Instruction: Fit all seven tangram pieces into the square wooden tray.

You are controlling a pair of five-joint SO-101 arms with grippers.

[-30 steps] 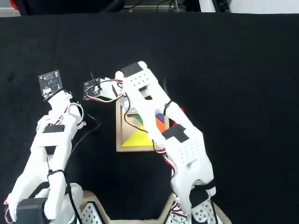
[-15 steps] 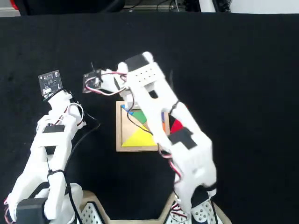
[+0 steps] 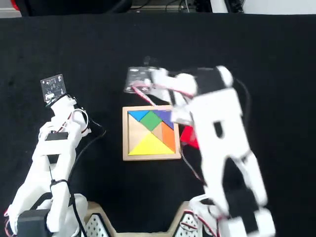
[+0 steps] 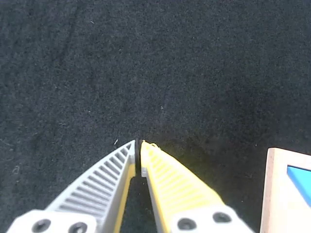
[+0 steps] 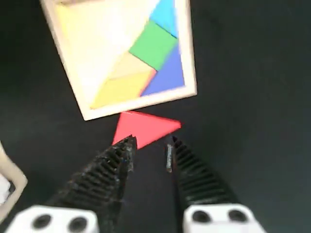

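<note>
One square wooden tray (image 3: 126,143), one red triangle (image 5: 146,127) outside it, two grippers. The red triangle lies just beside the tray's rim, directly ahead of the right gripper (image 5: 148,148), whose fingers are parted and hold nothing. The tray holds five coloured pieces: yellow triangle (image 3: 146,145), blue triangle (image 3: 139,115), green square (image 3: 151,121), purple piece (image 3: 165,117) and orange piece (image 3: 169,136). I cannot tell if the tan patch among them is bare wood. The left gripper (image 4: 138,145), off to the tray's side, has its fingers pressed together

tray: square wooden tray (image 3: 126,134), lying flat on the black bench (image 3: 266,64).
fitted pieces: yellow triangle (image 3: 146,146) at 6 o'clock, blue triangle (image 3: 138,115) at 11, green square (image 3: 151,121) near centre, purple piece (image 3: 166,116) at 1, orange piece (image 3: 170,136) at 3.
loose piece: red triangle (image 3: 189,136), flat, just beside the tray's 3 o'clock edge.
</note>
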